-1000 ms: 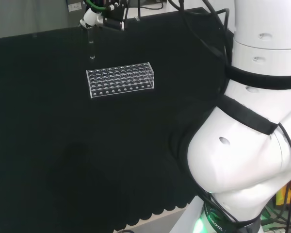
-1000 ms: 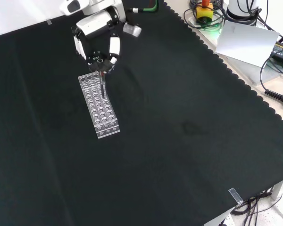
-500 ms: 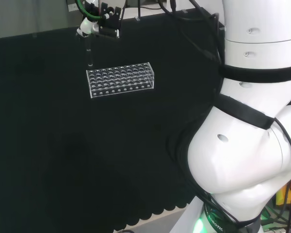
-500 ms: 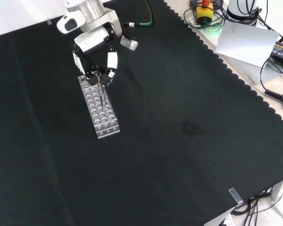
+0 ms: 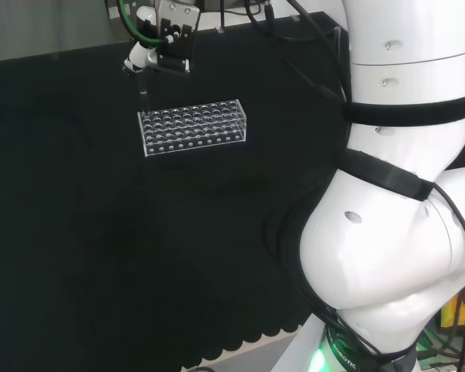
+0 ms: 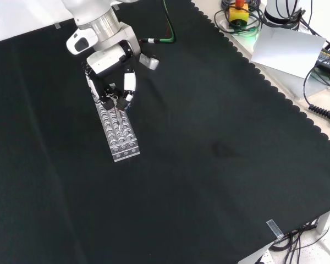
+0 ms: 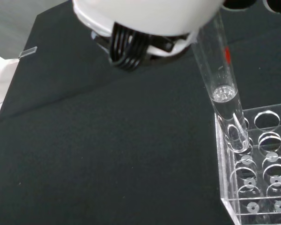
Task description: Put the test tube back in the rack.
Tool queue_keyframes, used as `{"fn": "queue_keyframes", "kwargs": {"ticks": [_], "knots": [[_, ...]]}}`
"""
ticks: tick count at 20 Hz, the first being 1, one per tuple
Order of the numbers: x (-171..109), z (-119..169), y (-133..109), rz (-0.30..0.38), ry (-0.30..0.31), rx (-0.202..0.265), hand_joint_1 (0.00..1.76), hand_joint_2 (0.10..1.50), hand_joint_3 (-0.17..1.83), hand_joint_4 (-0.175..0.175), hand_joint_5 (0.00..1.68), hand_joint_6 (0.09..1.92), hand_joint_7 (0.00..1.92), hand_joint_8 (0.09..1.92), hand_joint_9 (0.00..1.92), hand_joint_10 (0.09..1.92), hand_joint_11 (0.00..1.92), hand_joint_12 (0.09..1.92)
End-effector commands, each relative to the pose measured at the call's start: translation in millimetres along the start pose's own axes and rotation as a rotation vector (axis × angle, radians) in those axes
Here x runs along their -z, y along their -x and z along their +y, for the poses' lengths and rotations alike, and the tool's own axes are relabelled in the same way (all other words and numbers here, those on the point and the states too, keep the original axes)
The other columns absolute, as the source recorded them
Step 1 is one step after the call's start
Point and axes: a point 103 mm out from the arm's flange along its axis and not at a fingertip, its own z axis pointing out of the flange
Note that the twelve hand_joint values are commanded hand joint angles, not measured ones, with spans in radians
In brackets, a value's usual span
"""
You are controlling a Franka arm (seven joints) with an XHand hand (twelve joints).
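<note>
A clear plastic test tube rack (image 5: 192, 127) with many holes lies on the black cloth; it also shows in the front view (image 6: 121, 132). The hand (image 5: 161, 36) hangs over the rack's left end in the head view, shut on the top of a clear test tube (image 5: 143, 91) that points straight down. In the front view the hand (image 6: 111, 59) is above the rack's far end, with its fingertips (image 6: 129, 82) around the tube. In the wrist view the test tube (image 7: 219, 70) carries a red mark and some clear liquid, and its rounded tip hangs above a corner of the rack (image 7: 257, 187).
The arm's big white links (image 5: 403, 194) stand at the right of the head view. Beyond the cloth's scalloped edge in the front view are a white sheet (image 6: 289, 47), cables and a yellow box with a red button (image 6: 239, 12). A green cable (image 6: 168, 27) trails behind the hand.
The hand has moved from beyond the rack's end to over it and come lower. The tube's tip has gone from hanging short of the rack to hanging above its corner.
</note>
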Motion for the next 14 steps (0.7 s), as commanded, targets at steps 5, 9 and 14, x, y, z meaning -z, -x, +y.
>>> {"fn": "queue_keyframes", "kwargs": {"ticks": [5, 9, 14], "knots": [[-1.8, 5.3, 7.9, 0.005, -0.010, -0.020, 1.23, 0.62, 0.63, -0.175, 1.48, 0.25, 1.84, 0.32, 1.75, 0.21, 1.26, 0.96], [-3.4, 9.1, 9.8, 0.008, -0.011, -0.023, 1.23, 0.62, 0.63, -0.175, 1.48, 0.25, 1.84, 0.32, 1.75, 0.21, 1.26, 0.96], [-5.1, 12.3, 10.9, 0.006, -0.016, -0.025, 1.23, 0.62, 0.63, -0.175, 1.48, 0.25, 1.84, 0.32, 1.75, 0.21, 1.26, 0.96]]}}
